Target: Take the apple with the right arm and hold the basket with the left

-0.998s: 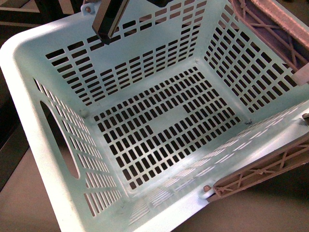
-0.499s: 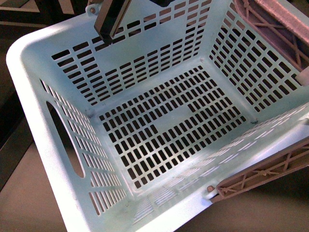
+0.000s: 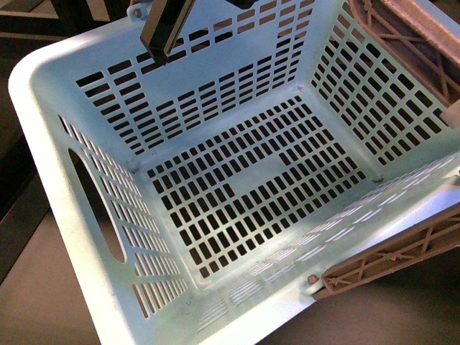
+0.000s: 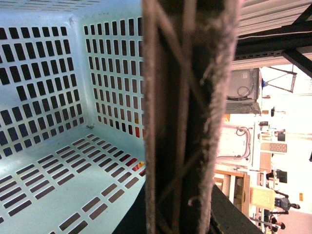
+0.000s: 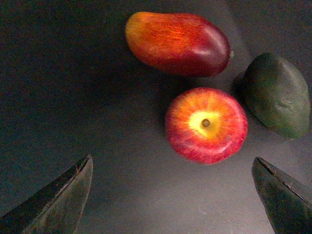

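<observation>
Moving slightly right, the basket [image 3: 43, 144] is hanging by its handle [image 4: 185, 122] (left claw hidden, cannot tell), while the right claw [image 5: 171, 161] is waiting apart over the apple [image 5: 206, 125] on the tabletop [image 5: 73, 73] to grab it.

No lettering, number or logo can be read in any view. The basket [image 3: 43, 108] and the apple [image 5: 206, 125] bear no legible mark. The room clutter [image 4: 265, 146] far off in the left wrist view is too small and blurred to read.
</observation>
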Robot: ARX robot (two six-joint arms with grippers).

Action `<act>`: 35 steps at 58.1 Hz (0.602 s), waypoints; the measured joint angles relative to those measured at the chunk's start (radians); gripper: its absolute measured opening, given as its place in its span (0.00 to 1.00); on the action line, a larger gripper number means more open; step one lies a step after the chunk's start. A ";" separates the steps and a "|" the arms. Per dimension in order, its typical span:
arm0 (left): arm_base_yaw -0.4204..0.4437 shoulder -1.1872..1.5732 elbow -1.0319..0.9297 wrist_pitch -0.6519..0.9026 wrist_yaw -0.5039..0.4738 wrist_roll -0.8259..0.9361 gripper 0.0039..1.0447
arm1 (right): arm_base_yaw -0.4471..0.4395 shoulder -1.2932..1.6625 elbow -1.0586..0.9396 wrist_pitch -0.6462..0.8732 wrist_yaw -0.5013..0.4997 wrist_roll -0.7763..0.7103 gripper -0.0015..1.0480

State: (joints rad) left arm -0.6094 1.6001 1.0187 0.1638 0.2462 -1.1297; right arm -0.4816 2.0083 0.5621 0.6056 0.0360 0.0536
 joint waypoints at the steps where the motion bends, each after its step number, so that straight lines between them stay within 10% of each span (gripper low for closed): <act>1: 0.000 0.000 0.000 0.000 0.000 0.000 0.06 | -0.002 0.008 0.004 0.003 0.001 -0.004 0.91; 35: 0.000 0.000 0.000 0.000 0.003 0.000 0.06 | -0.071 0.247 0.170 0.006 0.023 -0.064 0.91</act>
State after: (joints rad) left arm -0.6094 1.6001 1.0187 0.1638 0.2497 -1.1301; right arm -0.5529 2.2551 0.7319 0.6121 0.0586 -0.0101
